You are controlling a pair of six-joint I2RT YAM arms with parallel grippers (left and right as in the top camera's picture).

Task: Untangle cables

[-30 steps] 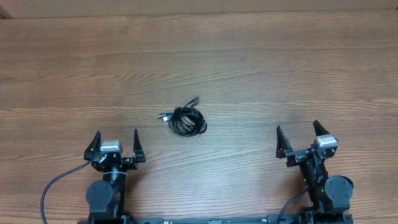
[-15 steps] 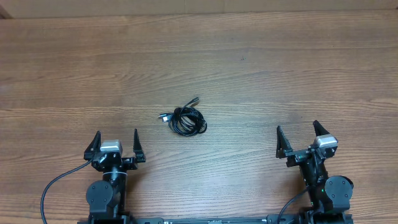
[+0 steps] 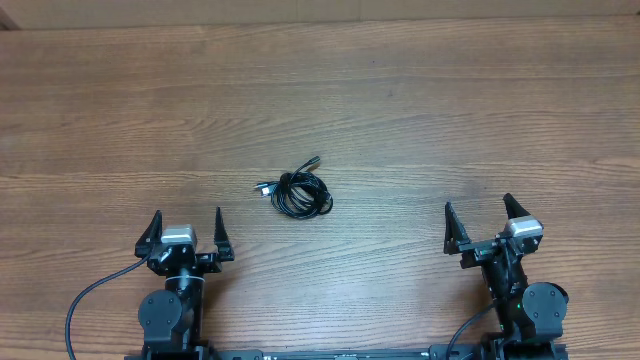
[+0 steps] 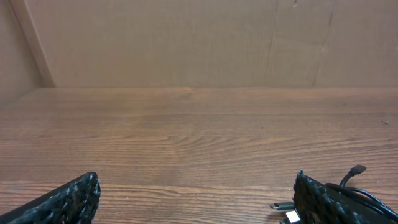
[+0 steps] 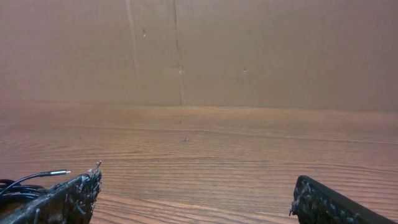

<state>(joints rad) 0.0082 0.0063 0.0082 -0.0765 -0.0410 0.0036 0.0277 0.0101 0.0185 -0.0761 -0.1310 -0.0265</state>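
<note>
Left gripper (image 3: 188,218): fingers spread wide, nothing between them. Right gripper (image 3: 478,206): likewise wide, empty. Both sit at the near edge of the wooden table (image 3: 420,100). Cables (image 3: 297,192): one knotted black bundle mid-table, nearer the left gripper, touching neither.

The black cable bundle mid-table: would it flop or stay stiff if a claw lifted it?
Probably floppy: the cables are thin cords in loose loops, so they would likely sag. Likely light, being so thin. They look knotted together, so the bundle may lift as one, plug ends dangling.
</note>
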